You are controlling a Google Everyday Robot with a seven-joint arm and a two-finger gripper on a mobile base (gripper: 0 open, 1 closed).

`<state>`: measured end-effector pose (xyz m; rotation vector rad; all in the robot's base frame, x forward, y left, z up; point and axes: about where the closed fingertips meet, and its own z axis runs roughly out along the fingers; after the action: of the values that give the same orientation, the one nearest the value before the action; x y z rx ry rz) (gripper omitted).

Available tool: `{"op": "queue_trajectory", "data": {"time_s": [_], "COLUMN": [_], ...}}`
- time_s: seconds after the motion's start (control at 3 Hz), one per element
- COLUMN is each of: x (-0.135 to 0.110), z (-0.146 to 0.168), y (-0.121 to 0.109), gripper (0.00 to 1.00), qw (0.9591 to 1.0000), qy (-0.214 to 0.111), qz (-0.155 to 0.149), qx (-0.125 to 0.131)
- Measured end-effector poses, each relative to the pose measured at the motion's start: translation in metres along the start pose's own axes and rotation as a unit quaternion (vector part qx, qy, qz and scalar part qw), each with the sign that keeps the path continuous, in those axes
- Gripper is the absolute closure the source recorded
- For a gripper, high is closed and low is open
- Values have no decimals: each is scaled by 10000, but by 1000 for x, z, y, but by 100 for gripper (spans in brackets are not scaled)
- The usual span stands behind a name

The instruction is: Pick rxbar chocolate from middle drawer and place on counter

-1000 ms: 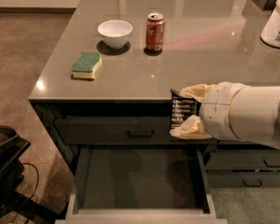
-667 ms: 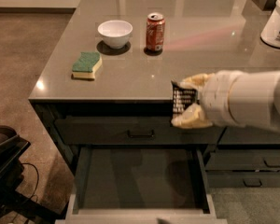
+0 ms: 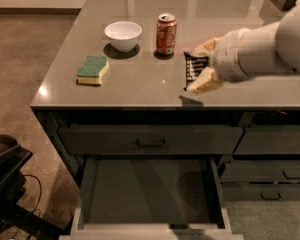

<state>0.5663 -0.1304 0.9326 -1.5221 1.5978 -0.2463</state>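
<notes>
Camera view: the robot's tool (image 3: 197, 69) is clenched on the rxbar chocolate (image 3: 193, 65), one pale finger above the black wrapper and one below, holding the bar on edge over the worktop (image 3: 140, 86). The bar hangs near the worktop's front edge, just right of the red soda can (image 3: 166, 34), with a small dark shadow (image 3: 190, 100) on the stone beneath it. The white arm (image 3: 262, 46) reaches in from the right. Further left stand a white bowl (image 3: 123, 35) and a green-and-yellow sponge (image 3: 93, 69), both well apart from the bar. Below, the middle drawer (image 3: 150, 228) is pulled out, its flat dark interior showing under the closed drawer front (image 3: 110, 141) with the thin black handle.
</notes>
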Motion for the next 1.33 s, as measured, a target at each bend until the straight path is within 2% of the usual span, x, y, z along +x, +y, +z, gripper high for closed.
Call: {"op": "queue_trajectory", "data": {"time_s": [0.33, 0.67, 1.0, 1.33], "x": [10, 22, 23, 23], "z": [28, 57, 60, 60], "y": [-20, -23, -22, -22], "gripper": [100, 100, 82, 58], "qw": [9999, 9995, 9994, 9994], "qy": [-130, -281, -291, -291], "qz": [-9, 46, 64, 64], "qx": [-62, -138, -155, -155]}}
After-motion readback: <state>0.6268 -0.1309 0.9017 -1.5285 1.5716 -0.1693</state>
